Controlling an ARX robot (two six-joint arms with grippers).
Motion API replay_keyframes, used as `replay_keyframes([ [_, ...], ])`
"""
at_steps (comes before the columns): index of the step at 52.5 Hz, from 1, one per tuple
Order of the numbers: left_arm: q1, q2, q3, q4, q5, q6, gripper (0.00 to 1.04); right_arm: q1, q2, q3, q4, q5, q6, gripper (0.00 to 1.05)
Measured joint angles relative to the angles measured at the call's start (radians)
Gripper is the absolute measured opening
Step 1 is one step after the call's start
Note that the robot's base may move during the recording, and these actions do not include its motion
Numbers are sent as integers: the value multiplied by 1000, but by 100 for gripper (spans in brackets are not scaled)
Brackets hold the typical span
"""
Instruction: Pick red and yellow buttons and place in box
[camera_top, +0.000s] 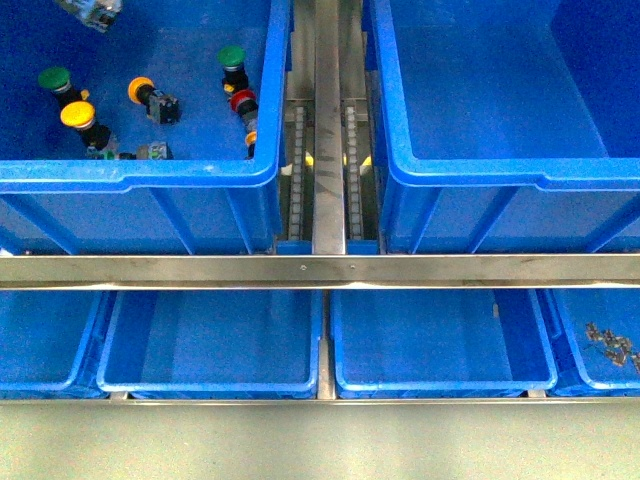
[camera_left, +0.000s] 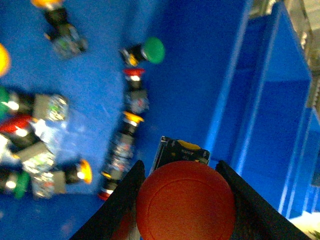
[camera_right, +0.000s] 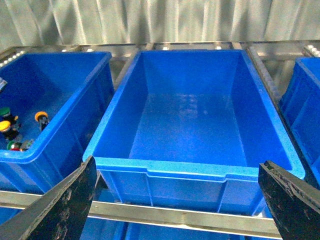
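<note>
Clamping red button (camera_left: 185, 200), left fingers (camera_left: 119, 201) cropped

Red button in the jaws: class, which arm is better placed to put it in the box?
Left. The left gripper is shut on the red button, which only needs carrying to the box. The right gripper is open and empty.

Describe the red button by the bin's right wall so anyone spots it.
Front view, upper left: the big blue bin of buttons. By its right wall the red button lies nearer than a green button; the only red cap in that view.
</note>
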Motion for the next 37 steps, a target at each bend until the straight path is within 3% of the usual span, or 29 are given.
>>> replay_keyframes([
  [7, -175, -50, -77, 35, -4, -143, 34, 0, 0, 0, 0, 0, 0, 98],
  [15, -303, -47, -82, 87, -18, -235, 34, 0, 0, 0, 0, 0, 0, 98],
  [37, -515, 50, 20, 122, -74, -388, 34, 0, 0, 0, 0, 0, 0, 98],
])
